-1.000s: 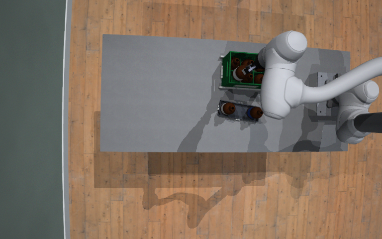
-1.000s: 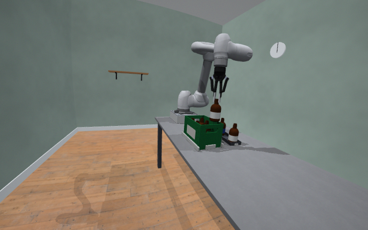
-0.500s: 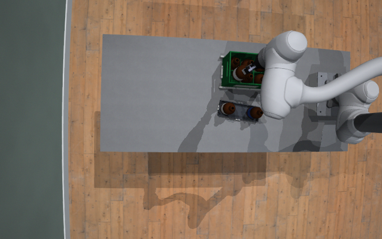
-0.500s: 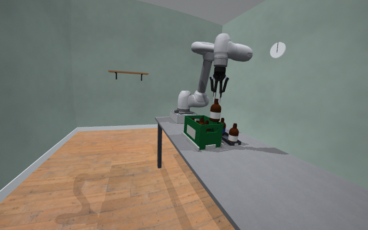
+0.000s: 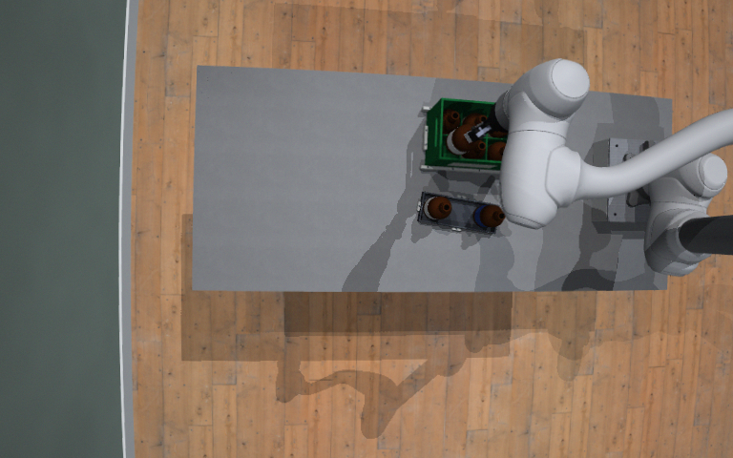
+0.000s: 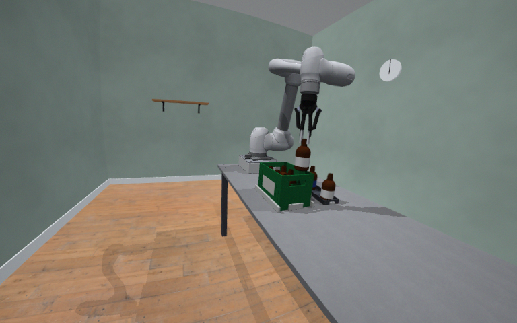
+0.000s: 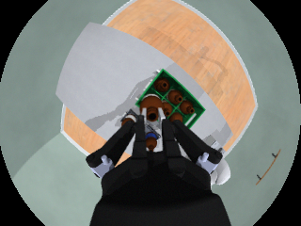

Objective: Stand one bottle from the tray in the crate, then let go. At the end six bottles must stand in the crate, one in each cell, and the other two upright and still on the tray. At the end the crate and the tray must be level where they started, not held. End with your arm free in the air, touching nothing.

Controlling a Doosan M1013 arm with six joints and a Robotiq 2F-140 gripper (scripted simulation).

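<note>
My gripper (image 6: 305,140) is shut on the neck of a brown bottle with a white label (image 6: 302,155) and holds it upright above the green crate (image 6: 285,184). The bottle's base sits at about the crate's rim. From above the held bottle (image 5: 462,137) hangs over the crate, which holds several brown bottles. In the wrist view the fingers grip the bottle top over the crate (image 7: 172,98). The dark tray (image 5: 456,213) beside the crate carries two upright bottles, one at its left end (image 5: 438,207) and one at its right end (image 5: 491,215).
The crate stands on a pale base plate (image 6: 280,204) near the table's edge. The robot's base (image 6: 256,161) is on the table's far end behind the crate. A wooden shelf (image 6: 180,101) and a round clock (image 6: 390,70) hang on the walls.
</note>
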